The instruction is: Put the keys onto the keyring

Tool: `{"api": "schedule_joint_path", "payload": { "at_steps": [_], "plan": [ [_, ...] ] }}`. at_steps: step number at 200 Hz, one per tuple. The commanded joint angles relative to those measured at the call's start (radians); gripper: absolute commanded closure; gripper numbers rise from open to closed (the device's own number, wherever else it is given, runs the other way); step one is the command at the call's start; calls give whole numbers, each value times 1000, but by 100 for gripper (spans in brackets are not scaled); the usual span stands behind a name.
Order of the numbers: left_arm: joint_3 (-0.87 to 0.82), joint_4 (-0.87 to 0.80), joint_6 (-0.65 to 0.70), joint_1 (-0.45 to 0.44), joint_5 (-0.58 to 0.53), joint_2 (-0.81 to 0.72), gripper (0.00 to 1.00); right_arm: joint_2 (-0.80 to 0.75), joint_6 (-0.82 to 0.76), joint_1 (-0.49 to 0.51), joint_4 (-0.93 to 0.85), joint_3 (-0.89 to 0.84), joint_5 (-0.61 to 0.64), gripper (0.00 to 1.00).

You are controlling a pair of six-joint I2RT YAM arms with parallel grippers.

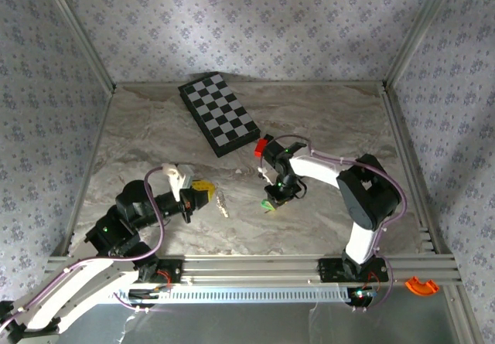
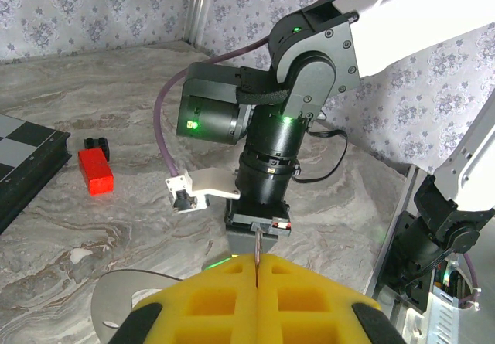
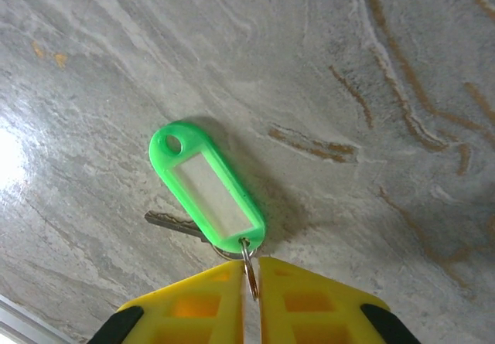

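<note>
Since keys (image 3: 207,185) and keyring (image 1: 222,203) are apart, joining is not yet done. Near side: left gripper (image 1: 206,195) jaws closed; thin metal edge shows btwn tips. Keyring hangs in the air from the tips. Farther: right gripper (image 3: 249,267) jaws pinched on small ring of green-tagged keys; tag appears flat on bench. Remaining: lift, align, thread.

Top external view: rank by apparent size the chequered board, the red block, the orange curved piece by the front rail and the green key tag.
1. Black-and-white chequered board
2. Orange curved plastic piece
3. Small red block
Green plastic key tag: partly covered by the right arm, so it can't be ranked against the block.
</note>
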Motion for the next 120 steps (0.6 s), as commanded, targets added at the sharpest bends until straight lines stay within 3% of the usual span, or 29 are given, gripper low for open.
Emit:
{"api": "schedule_joint_path", "payload": {
  "at_steps": [1,75,120],
  "plan": [
    [-1,47,-11,8,7,-13,100,-31,-17,10,-39,-14,20,89],
    [-2,49,-14,9,4,-12,100,-139,73,85,48,-110,76,100],
    [-6,53,-21,11,7,-10,100,-324,190,220,300,-298,210,100]
  ]
}}
